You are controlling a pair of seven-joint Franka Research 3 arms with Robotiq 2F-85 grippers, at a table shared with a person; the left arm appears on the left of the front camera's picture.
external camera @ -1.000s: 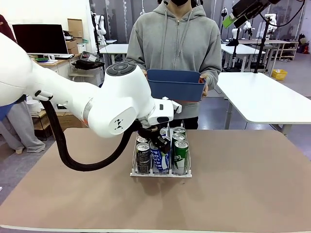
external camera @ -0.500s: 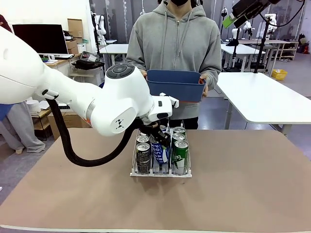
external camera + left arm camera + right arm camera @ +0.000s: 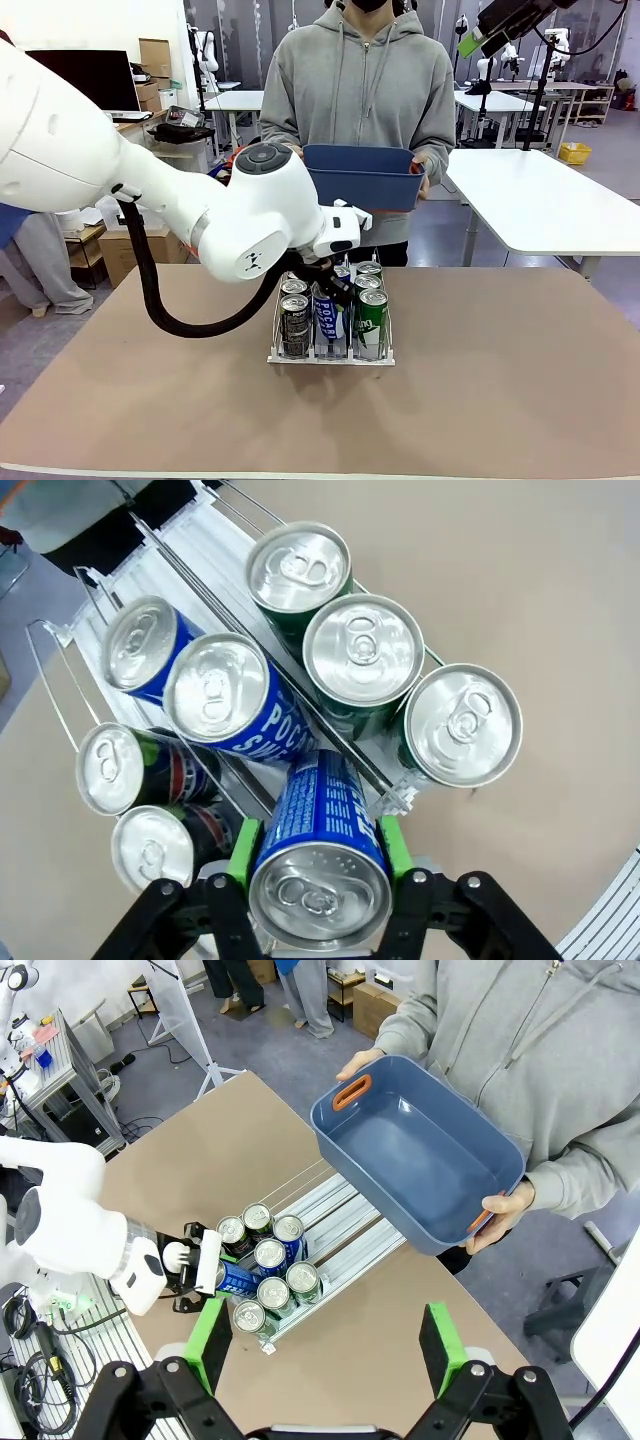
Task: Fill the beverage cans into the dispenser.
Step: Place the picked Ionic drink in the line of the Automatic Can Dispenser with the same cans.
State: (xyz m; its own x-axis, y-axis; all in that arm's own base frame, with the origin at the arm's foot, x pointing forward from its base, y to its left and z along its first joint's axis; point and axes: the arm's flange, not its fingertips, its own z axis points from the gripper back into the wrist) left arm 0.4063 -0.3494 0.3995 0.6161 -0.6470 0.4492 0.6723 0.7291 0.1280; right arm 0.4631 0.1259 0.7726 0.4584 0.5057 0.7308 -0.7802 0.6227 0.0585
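On the brown table (image 3: 500,400), your left gripper (image 3: 318,865) was closed on a blue can (image 3: 318,865), with a green pad pressed on each side of it. The can sat tipped over the front of the middle lane of the dispenser (image 3: 331,357). In the left wrist view you could see two more blue cans (image 3: 218,692) behind it in that lane, one leaning against the other. Three green cans (image 3: 362,655) stood in a row in the lane beside them. Two black cans (image 3: 112,767) stood in the lane on the other side. From the front, the left arm (image 3: 180,200) came in from the left and bent down over the rack.

Your right gripper (image 3: 327,1345) was up high above the table, with its two green pads wide apart and nothing between them. Below it, the person (image 3: 362,90) stood at the far side and held a blue bin (image 3: 420,1150) in both hands. The bin had nothing in it.
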